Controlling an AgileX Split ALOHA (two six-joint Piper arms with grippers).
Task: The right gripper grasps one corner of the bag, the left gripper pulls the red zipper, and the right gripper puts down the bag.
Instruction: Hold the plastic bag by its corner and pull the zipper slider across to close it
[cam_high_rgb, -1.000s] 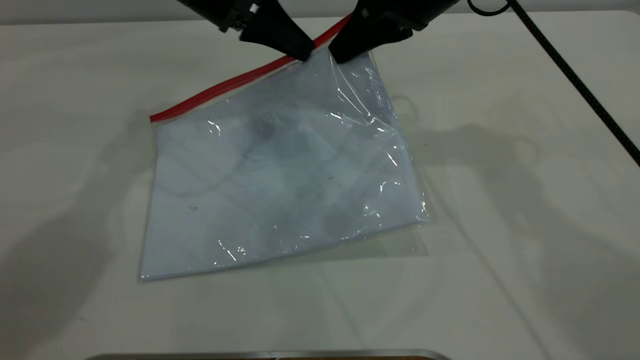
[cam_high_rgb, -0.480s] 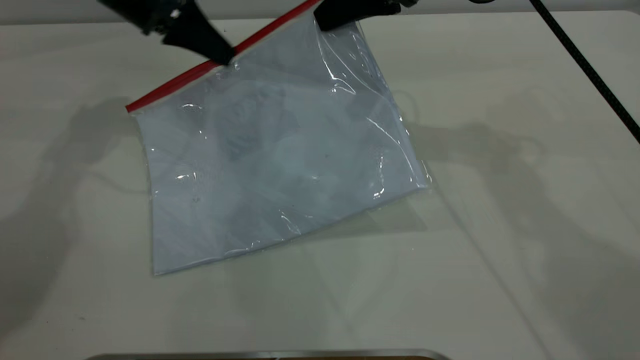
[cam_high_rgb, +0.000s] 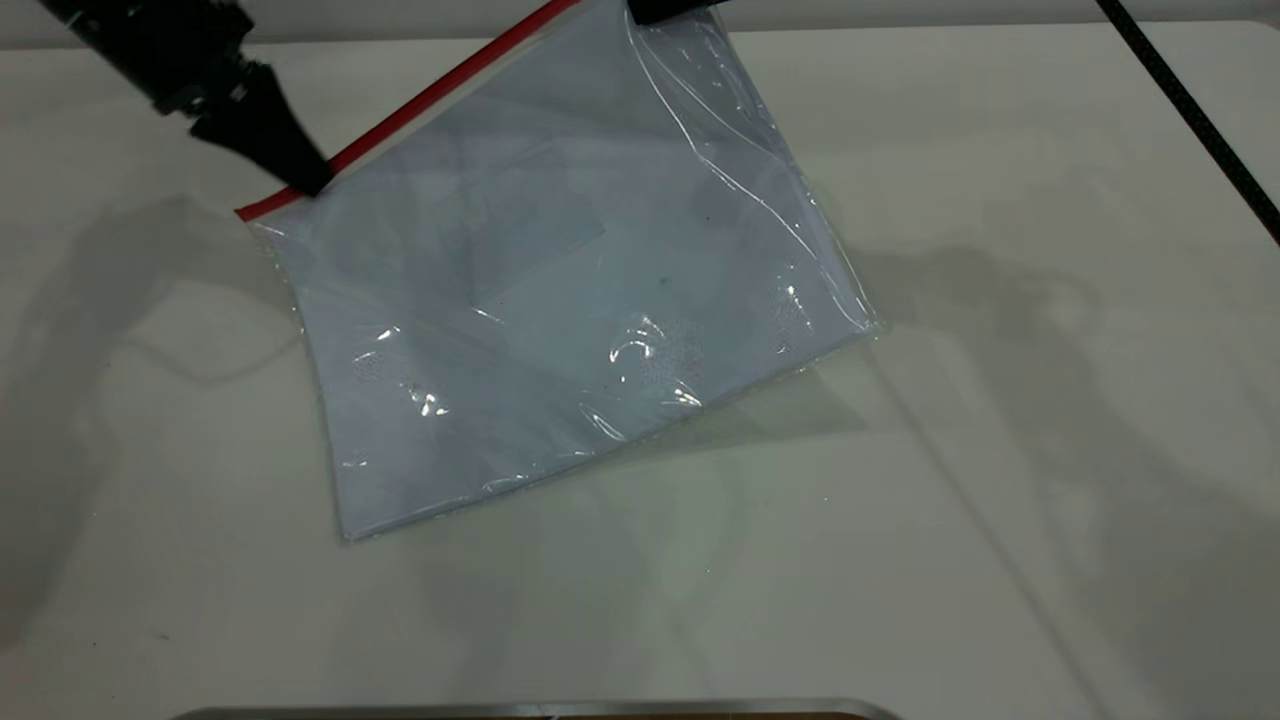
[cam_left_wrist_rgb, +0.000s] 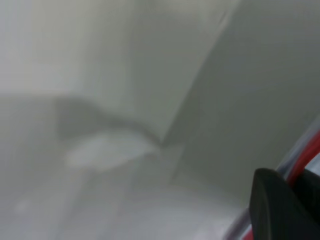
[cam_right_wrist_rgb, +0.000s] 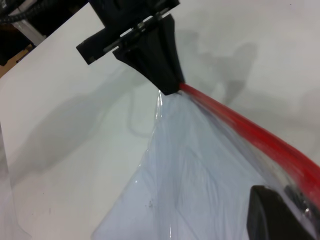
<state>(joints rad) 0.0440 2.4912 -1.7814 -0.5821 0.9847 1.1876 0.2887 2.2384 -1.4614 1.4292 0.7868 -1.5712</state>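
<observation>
The red zipper (cam_high_rgb: 400, 118) is pinched by the left gripper (cam_high_rgb: 310, 182) near its nine-o'clock end; the corner (cam_high_rgb: 640, 15) is clamped by the right gripper (cam_high_rgb: 655, 10) at twelve. Lowering the bag (cam_high_rgb: 560, 280) is judged next.

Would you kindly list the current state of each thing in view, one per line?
bag: tilted, one corner lifted, opposite edge on the table.
red zipper: pinched near its low end.
left hand: shut on red zipper.
right hand: shut on bag.

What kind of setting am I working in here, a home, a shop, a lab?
Most likely a lab or test bench: a plain white table with the bag and a metal-rimmed tray on it, worked by the left pincer and right pincer, a braided cable trailing.
</observation>
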